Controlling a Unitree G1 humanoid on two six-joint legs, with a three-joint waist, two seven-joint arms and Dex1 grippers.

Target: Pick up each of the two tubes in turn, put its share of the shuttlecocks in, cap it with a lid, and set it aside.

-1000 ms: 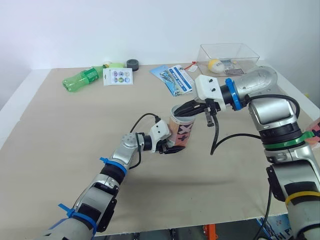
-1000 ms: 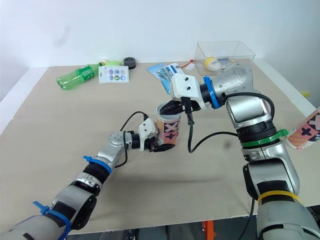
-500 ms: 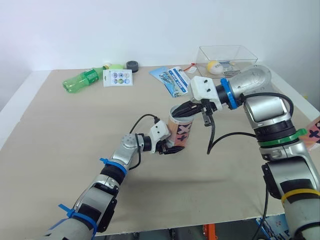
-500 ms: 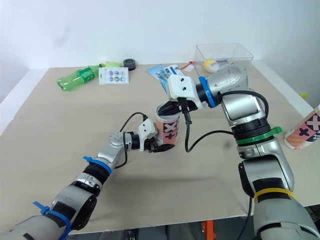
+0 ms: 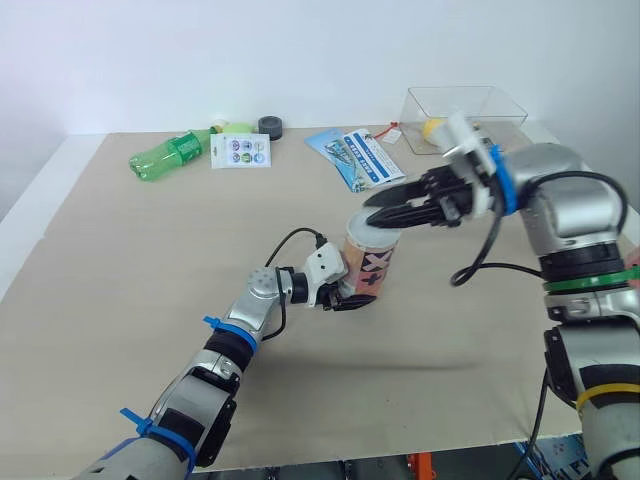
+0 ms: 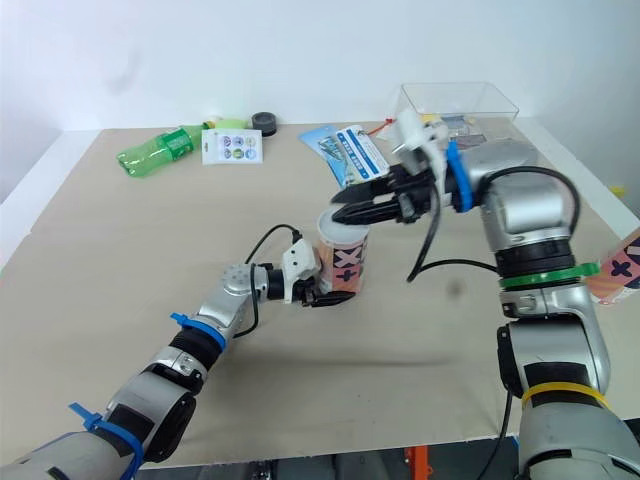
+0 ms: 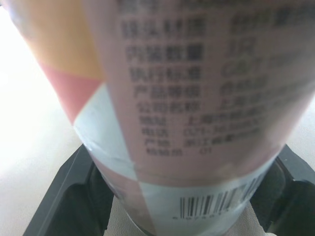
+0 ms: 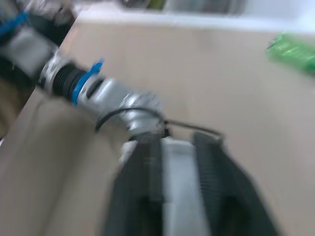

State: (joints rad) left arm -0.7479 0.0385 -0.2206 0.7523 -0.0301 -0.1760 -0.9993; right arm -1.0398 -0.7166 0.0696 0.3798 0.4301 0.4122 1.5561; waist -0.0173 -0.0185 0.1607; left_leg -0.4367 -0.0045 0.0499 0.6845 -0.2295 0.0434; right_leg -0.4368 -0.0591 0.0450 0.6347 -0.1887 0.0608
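Table (image 5: pixel 120 260) of bare beige board meets a white wall (image 5: pixel 200 60), with a green bottle (image 5: pixel 165 160) and clear box (image 5: pixel 465 105) at its far edge. Mid-table the tube (image 5: pixel 368 262) stands upright, the left gripper (image 5: pixel 345 297) clamped around its base. The right gripper (image 5: pixel 372 214) is opening just above its mouth.

Two tubes: a tube (image 6: pixel 343 262) at centre frame, a second tube (image 6: pixel 622 268) at the right edge. One white lid (image 5: pixel 372 222). Across the upper frame: one green bottle (image 5: pixel 165 160), one sticker card (image 5: pixel 241 151), one black roll (image 5: pixel 269 126), two overlapping blue packets (image 5: pixel 355 158), one clear box (image 5: pixel 500 103), one yellow ball (image 5: pixel 433 128).
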